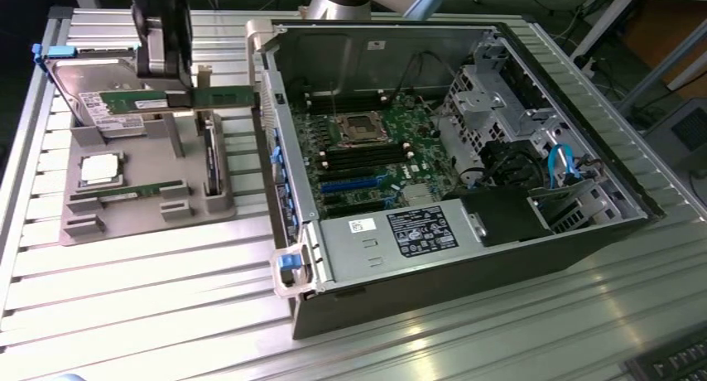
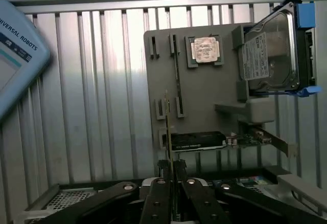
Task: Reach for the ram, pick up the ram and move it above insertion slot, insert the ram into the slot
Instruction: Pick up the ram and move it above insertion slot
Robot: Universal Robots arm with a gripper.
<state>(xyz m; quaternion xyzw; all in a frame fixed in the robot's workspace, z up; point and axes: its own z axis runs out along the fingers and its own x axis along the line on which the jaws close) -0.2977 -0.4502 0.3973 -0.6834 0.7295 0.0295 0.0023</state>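
My gripper (image 1: 177,76) is shut on the ram (image 1: 227,97), a thin green stick held level above the grey fixture tray (image 1: 144,224), beside the near wall of the open computer case. In the wrist view the ram (image 2: 167,127) shows edge-on, sticking out from between the two black fingers of the gripper (image 2: 171,169). The slot (image 1: 359,159) is one of several parallel black sockets on the motherboard inside the case, toward the exterior view's right of the gripper. Nothing sits in those sockets.
The tray carries a silver processor chip (image 1: 98,167), another green stick (image 1: 138,190) and a hard drive with blue rails (image 1: 94,83). The case wall (image 1: 268,108) stands between the gripper and the motherboard. A power supply (image 1: 415,232) and drive cages (image 1: 497,108) fill the case's other parts.
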